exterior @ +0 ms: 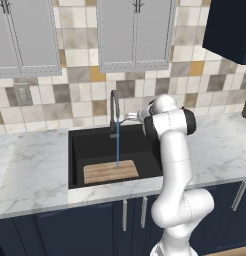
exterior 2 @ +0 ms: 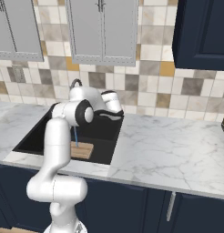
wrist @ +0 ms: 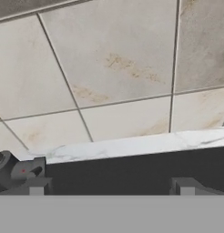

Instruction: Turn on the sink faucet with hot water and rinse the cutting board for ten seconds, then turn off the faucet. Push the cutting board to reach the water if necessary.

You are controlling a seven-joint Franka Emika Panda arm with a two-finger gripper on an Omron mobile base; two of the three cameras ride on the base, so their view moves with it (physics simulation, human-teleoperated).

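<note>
The black sink [exterior: 95, 145] is set into the marble counter. The dark gooseneck faucet [exterior: 114, 111] stands at its back rim, and a thin blue stream of water [exterior: 118, 150] falls from it onto the light-brown cutting board [exterior: 111, 171] on the basin floor. My gripper [exterior: 129, 118] hovers just right of the faucet, over the sink's back edge, facing the tiled wall. In the hand view the gripper [wrist: 111, 189] is open with nothing between its fingertips [wrist: 37, 186], and the faucet base [wrist: 13, 170] with a red dot sits at the lower left. The right base view also shows the water [exterior 2: 76, 135] and the board [exterior 2: 82, 150].
Marble counter [exterior: 35, 165] runs on both sides of the sink, wider to the right [exterior 2: 168, 145]. The tiled backsplash [wrist: 118, 68] is close ahead of the hand. Grey wall cabinets [exterior: 135, 30] hang above, a wall outlet [exterior: 22, 94] is at the left, and a dark cabinet [exterior 2: 202, 32] at the right.
</note>
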